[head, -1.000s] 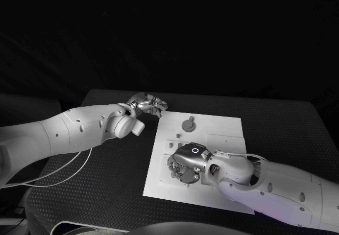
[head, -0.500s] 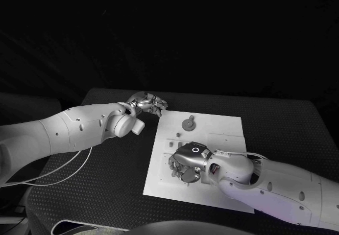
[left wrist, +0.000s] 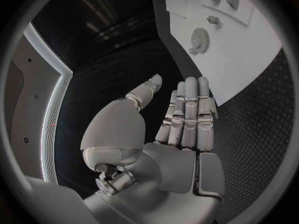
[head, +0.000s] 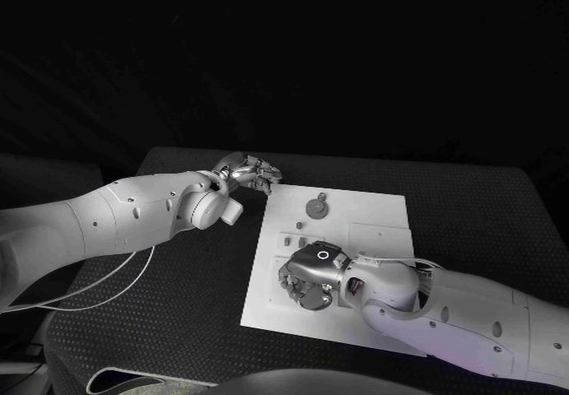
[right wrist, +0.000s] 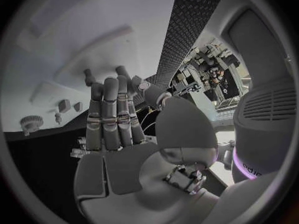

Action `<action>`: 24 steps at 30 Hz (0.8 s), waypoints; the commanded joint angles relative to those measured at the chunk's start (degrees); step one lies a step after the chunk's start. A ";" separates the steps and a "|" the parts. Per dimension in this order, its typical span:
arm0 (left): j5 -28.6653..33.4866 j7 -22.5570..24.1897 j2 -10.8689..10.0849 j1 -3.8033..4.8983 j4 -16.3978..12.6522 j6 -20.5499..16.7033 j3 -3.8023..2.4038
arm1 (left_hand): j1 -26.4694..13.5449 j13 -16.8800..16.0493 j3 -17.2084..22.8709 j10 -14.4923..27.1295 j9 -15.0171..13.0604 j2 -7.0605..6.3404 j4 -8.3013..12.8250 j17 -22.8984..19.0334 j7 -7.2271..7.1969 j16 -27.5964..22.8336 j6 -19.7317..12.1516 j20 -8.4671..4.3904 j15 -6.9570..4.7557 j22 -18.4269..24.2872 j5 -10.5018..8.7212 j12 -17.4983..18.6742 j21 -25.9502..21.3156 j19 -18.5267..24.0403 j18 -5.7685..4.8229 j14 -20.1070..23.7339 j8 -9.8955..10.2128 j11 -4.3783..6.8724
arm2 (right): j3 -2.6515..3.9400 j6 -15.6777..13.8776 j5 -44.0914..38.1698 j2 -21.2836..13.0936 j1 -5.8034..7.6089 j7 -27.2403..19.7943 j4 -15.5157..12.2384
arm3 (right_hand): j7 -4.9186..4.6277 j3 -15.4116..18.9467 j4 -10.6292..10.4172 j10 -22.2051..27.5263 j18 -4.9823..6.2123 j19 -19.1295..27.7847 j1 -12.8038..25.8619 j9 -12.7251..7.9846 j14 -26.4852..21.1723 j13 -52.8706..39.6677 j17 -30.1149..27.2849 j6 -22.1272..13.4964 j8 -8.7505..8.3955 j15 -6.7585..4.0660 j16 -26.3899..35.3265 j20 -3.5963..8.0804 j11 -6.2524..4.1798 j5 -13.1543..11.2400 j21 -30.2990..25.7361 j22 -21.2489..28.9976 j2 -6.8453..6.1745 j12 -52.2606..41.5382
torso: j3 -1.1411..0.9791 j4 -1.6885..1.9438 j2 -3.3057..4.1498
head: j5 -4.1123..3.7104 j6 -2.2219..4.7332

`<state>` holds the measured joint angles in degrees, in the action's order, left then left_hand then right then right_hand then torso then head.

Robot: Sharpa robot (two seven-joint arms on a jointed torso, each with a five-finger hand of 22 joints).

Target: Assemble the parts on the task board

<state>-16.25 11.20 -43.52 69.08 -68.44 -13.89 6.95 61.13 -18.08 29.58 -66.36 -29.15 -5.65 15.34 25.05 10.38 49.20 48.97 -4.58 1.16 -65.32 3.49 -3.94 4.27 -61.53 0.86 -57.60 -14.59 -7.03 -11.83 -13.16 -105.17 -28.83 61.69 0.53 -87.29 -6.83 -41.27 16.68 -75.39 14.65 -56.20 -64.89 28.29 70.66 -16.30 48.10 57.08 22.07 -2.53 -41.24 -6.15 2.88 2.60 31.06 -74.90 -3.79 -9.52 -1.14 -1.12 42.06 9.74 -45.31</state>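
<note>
a flat white rectangular task board (head: 356, 247) is seen lying on the black table (head: 474, 206), whose surface is stamped with a fine raised tread pattern. near the board's far end a round toothed part (head: 316, 209), gear-like with a small knob beside it, is laid flat; a few small blocky parts (head: 303, 241) are set in a row near the board's middle. the right hand (head: 311, 280), of polished silver metal with segmented fingers (right wrist: 111, 119), is held low over the board's near half; its fingers are kept straight and pressed side by side, a small cylindrical peg being gripped between thumb and fingertips (contact with the board cannot be told). the left hand (head: 247, 174) is held over the table just off the board's far left corner, fingers (left wrist: 190, 112) straight and together, thumb apart, empty.
</note>
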 commanded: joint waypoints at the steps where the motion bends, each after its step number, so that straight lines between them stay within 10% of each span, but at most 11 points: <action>1: 0.32 0.59 0.06 0.08 -0.17 0.26 -0.05 | -0.36 -0.09 -0.07 0.42 0.07 -0.01 -0.20 0.08 0.27 -0.29 0.05 0.03 -0.06 0.07 0.15 -0.03 -0.24 -0.53 0.23 -0.49 -0.36 0.06 | -0.57 2.69 -0.19 -0.12 -0.47 0.28 0.82 | 0.30 -0.23 -0.06 0.18 0.35 -0.04 0.18 0.34 -0.28 0.06 -0.11 0.43 0.06 -0.18 -0.18 0.05 0.30 0.28 0.10 -1.19 -0.14 0.59 | -0.01 -0.01 0.00 | -0.05 -0.06; 10: 0.32 0.51 -0.08 0.08 -0.23 0.32 -0.05 | -0.36 -0.10 -0.08 0.43 0.08 -0.02 -0.20 0.11 0.27 -0.31 0.04 0.03 -0.06 0.08 0.15 -0.03 -0.25 -0.53 0.23 -0.49 -0.37 0.06 | -0.59 1.19 0.91 -0.65 -0.46 0.46 1.08 | -1.30 0.45 -0.47 4.00 0.35 0.92 1.43 -0.47 -1.59 0.47 -0.40 -3.24 -2.38 1.07 -0.19 -0.46 1.85 0.26 -0.14 -1.27 -4.63 3.17 | 0.00 -0.04 -0.03 | -0.07 -0.02; 24: 0.32 0.48 -0.10 0.08 -0.19 0.29 -0.05 | -0.37 -0.11 -0.09 0.45 0.10 -0.05 -0.20 0.15 0.27 -0.34 0.01 0.03 -0.06 0.08 0.15 -0.03 -0.25 -0.51 0.23 -0.48 -0.39 0.05 | -0.58 -1.22 1.83 -1.18 -0.46 -0.05 0.63 | -1.78 0.51 -0.69 4.95 0.35 1.18 1.43 -0.60 -2.05 0.36 -0.51 -4.25 -3.02 1.41 -0.49 -0.61 2.24 0.26 0.00 -1.30 -6.35 3.90 | -0.05 -0.04 -0.01 | -0.20 0.04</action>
<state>-16.22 11.17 -43.68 69.09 -68.49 -13.89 6.95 61.13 -18.10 29.58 -66.44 -29.10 -5.65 15.34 25.15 10.37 49.20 48.97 -4.59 1.16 -65.32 3.49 -3.94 4.27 -61.53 0.85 -57.60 -14.59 -6.95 -12.19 -14.86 -103.93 -29.81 61.52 0.55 -86.77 -8.60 -40.88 16.27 -70.82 14.66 -55.46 -63.42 27.77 68.88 -15.88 47.66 53.26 19.39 -1.20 -41.60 -6.87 5.13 2.66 31.08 -75.02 -9.62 -5.91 -1.19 -1.16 42.04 9.57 -45.29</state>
